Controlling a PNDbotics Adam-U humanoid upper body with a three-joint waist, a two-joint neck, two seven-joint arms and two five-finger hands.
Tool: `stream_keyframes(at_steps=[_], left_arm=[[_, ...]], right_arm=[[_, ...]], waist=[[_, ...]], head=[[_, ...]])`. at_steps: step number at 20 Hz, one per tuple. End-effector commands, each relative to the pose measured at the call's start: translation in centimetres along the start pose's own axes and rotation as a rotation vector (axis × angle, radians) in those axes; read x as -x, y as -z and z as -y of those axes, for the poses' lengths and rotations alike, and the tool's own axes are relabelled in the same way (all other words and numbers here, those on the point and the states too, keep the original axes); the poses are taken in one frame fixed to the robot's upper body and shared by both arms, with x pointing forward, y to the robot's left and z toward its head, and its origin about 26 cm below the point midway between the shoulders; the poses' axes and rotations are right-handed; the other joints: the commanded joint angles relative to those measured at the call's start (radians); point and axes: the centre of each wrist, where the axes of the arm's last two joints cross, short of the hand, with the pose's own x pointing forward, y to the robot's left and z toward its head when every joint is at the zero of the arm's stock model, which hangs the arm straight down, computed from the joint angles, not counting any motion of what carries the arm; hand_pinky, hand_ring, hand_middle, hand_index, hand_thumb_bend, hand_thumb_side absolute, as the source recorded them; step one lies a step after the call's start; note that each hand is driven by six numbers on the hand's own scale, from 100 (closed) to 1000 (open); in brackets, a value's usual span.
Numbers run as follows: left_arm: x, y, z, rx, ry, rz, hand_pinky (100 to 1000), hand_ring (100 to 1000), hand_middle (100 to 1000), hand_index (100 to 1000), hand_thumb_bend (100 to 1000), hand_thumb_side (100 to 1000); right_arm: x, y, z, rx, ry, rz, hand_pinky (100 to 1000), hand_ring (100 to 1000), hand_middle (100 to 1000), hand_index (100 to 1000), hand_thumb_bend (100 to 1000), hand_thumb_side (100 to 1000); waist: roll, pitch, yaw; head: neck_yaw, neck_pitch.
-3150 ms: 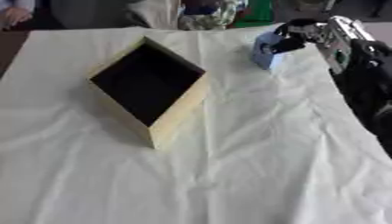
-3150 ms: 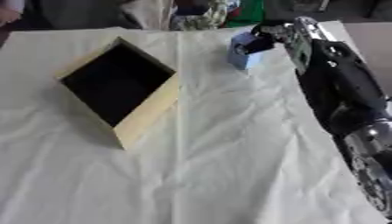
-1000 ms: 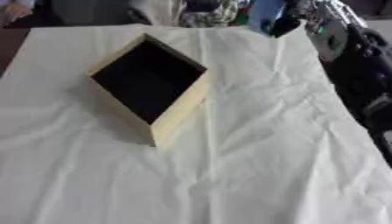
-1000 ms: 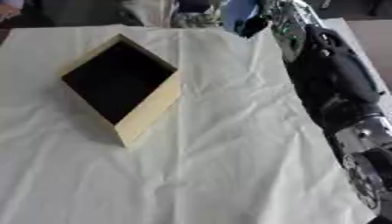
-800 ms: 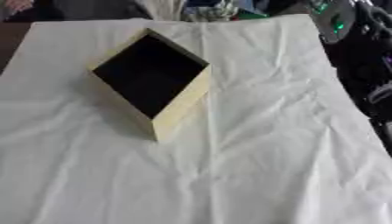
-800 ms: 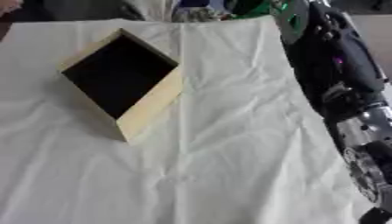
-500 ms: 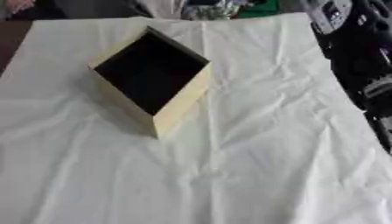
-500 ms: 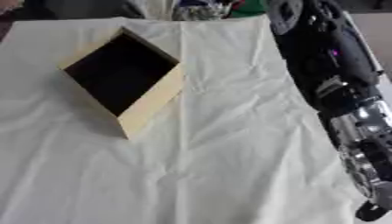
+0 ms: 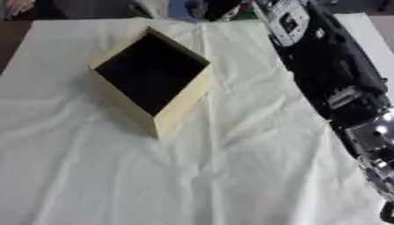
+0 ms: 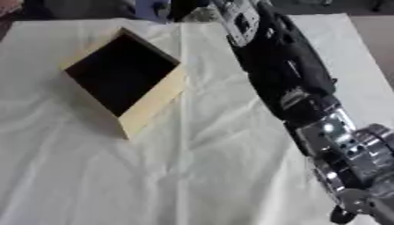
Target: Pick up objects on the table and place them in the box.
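A tan box (image 9: pixel 181 109) with a dark, empty inside sits turned like a diamond on the white cloth, left of centre. My right arm (image 10: pixel 289 83) reaches from the lower right up to the top edge. There my right hand (image 9: pixel 221 7) shows only in part, dark, shut on a blue object (image 9: pixel 181 9) held above the table beyond the box's far corner. The top edge cuts off most of the hand and the object. My left hand is nowhere in view.
The white cloth (image 9: pixel 231 176) covers the table, creased but bare in front and to the right of the box. Dark and coloured shapes line the far edge (image 10: pixel 46 9). A brown strip (image 10: pixel 377 39) shows at the left.
My right arm has lifted the blue object off the cloth and swung it left along the far edge toward the box. The camera has also shifted.
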Motion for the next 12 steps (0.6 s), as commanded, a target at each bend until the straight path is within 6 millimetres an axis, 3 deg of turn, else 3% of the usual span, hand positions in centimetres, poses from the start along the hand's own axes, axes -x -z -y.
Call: stream_keyframes(at_steps=[1,4,5,6,12], left_arm=[[-0.8,0.9,-0.1,0.012,0.004,0.037,693,624,631,727,278,100],[-0.9,1.0,-0.1,0.009,0.003,0.037,693,624,631,727,279,100],[-0.9,1.0,-0.1,0.009,0.003,0.037,693,624,631,726,276,100],[-0.9,1.0,0.0,0.009,0.003,0.037,693,624,631,726,278,100],[-1.0,1.0,0.0,0.006,0.004,0.037,693,623,629,726,277,100]], right_arm=[[-1.1,-0.1,0.8,-0.009,-0.001,0.045,704,612,365,514,100,173],[-1.4,-0.1,0.2,-0.052,0.007,0.066,703,612,367,515,100,175],[-1.5,-0.1,0.1,-0.065,0.009,0.071,702,611,367,515,100,129],[-1.5,-0.1,0.0,-0.079,0.012,0.074,702,611,368,515,100,176],[-1.4,0.3,-1.2,-0.174,0.02,0.075,707,621,387,533,100,175]], waist=[[-0.014,-0.035,0.005],[-0.016,-0.033,0.007],[-0.016,-0.032,0.007],[-0.017,-0.032,0.007],[-0.02,-0.031,0.011]], head=[[-0.006,-0.004],[-0.007,-0.004],[-0.007,-0.004],[-0.007,-0.004],[-0.009,-0.005]])
